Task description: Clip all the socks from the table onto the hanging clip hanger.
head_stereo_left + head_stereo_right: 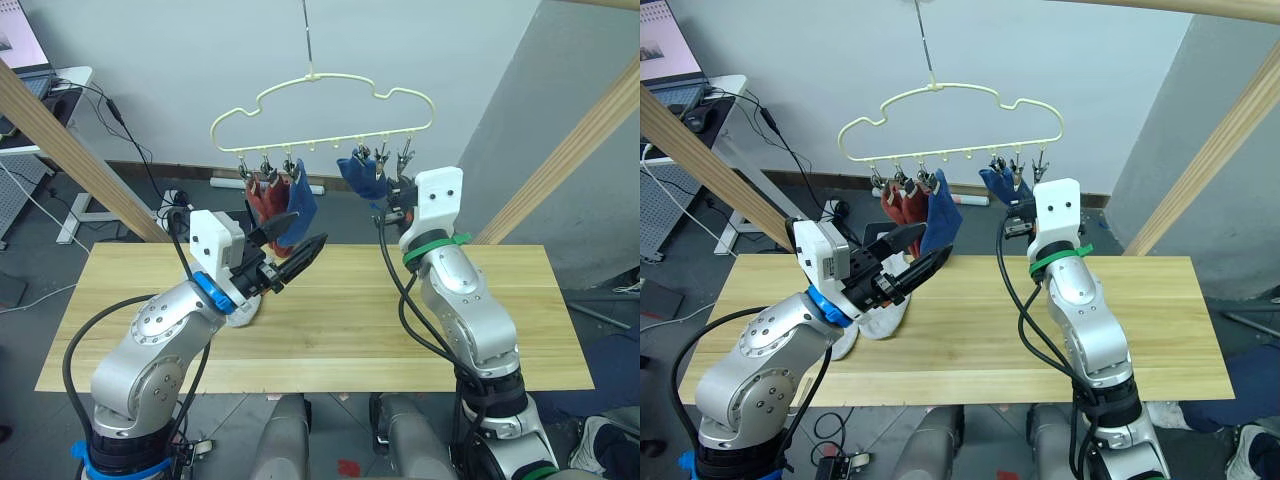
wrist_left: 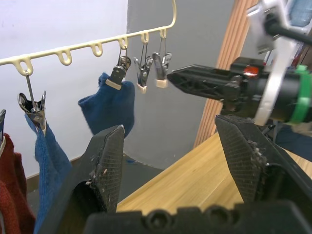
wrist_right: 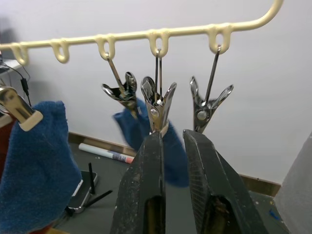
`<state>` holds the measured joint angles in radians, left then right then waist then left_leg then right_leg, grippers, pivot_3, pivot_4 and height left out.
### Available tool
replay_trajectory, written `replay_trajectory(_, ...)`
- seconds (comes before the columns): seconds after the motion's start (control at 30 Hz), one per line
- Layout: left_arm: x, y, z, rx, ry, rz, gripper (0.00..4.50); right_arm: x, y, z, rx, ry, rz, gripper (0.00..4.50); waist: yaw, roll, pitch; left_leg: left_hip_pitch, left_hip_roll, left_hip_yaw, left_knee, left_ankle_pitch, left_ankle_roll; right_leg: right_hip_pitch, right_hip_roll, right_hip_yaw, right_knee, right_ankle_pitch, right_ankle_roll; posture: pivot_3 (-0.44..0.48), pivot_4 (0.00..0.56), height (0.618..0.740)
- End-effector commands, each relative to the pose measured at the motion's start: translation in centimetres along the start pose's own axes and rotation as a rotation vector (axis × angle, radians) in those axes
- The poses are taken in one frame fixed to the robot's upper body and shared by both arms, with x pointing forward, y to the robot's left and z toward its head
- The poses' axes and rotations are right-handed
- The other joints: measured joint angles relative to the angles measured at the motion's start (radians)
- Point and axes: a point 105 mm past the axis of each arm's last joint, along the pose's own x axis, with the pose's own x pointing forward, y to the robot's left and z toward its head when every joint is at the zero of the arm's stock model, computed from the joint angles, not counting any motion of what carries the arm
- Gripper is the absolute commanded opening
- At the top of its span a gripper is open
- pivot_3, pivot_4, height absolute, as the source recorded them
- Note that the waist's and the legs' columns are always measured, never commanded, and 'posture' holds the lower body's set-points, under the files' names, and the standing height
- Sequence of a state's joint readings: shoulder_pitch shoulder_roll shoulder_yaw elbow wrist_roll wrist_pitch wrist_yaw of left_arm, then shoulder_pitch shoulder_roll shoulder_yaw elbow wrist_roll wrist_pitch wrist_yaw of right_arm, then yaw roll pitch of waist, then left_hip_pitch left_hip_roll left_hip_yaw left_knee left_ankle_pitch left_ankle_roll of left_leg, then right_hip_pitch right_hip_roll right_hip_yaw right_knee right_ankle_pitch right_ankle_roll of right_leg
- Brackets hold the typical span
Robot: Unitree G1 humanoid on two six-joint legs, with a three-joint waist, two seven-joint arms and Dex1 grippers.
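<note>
4 socks [image 1: 300, 200] hang clipped on clip hanger [image 1: 320, 100].

Clip hanger [image 1: 322, 110] hangs above table's [image 1: 330, 330] far edge. Four socks clipped: three at left [image 1: 283, 200], one right of centre [image 1: 360, 176]. Two socks lie on table, left.

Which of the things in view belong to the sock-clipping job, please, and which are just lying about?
Job:
clip hanger
red socks, clipped
blue socks, clipped
light grey socks on the table
left gripper, open
right gripper

Lying about:
wooden rails
desk
floor cables
</note>
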<state>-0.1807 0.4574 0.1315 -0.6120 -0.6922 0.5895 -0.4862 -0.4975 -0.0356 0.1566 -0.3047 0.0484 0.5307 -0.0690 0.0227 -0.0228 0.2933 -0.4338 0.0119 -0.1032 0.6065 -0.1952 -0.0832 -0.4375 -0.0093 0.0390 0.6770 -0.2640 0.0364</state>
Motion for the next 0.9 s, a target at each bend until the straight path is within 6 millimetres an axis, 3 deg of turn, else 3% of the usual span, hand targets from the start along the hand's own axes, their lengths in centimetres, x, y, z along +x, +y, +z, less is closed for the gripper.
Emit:
replay_trajectory(0.03, -0.4, -0.4, 1.6, 0.042, -0.045, -0.006, 3.29, 0.2, 0.0, 1.5, -0.012, -0.077, -0.017, 0.87, 0.001, 0.000, 0.000, 0.000, 0.000, 0.000, 0.000, 0.000, 0.000, 0.000, 0.000, 0.000, 0.000, 0.000, 0.000, 0.219, 0.258, 0.740)
replay_trajectory(0.1, -0.4, -0.4, 1.7, 0.044, -0.046, 0.000, 3.29, 0.3, 0.0, 1.5, -0.006, -0.078, -0.019, 1.22, 0.002, 0.000, 0.000, 0.000, 0.000, 0.000, 0.000, 0.000, 0.000, 0.000, 0.000, 0.000, 0.001, 0.000, 0.000, 0.224, 0.260, 0.740)
replay_trajectory(0.2, -0.4, -0.2, 1.5, 0.056, -0.037, 0.011, 3.29, 0.5, 0.1, 1.5, 0.003, -0.079, -0.020, 2.21, 0.002, 0.000, 0.000, 0.000, 0.000, 0.000, 0.001, 0.000, 0.000, 0.000, 0.000, 0.000, 0.001, 0.000, 0.000, 0.227, 0.260, 0.740)
replay_trajectory(0.9, -0.3, -0.1, 1.8, 0.079, -0.046, 0.019, 3.29, 2.8, 0.9, 2.2, 0.042, -0.107, -0.009, 2.21, 0.003, 0.000, 0.000, 0.001, 0.000, -0.001, 0.002, 0.000, 0.000, 0.000, 0.000, -0.001, 0.003, 0.003, -0.005, 0.253, 0.273, 0.740)
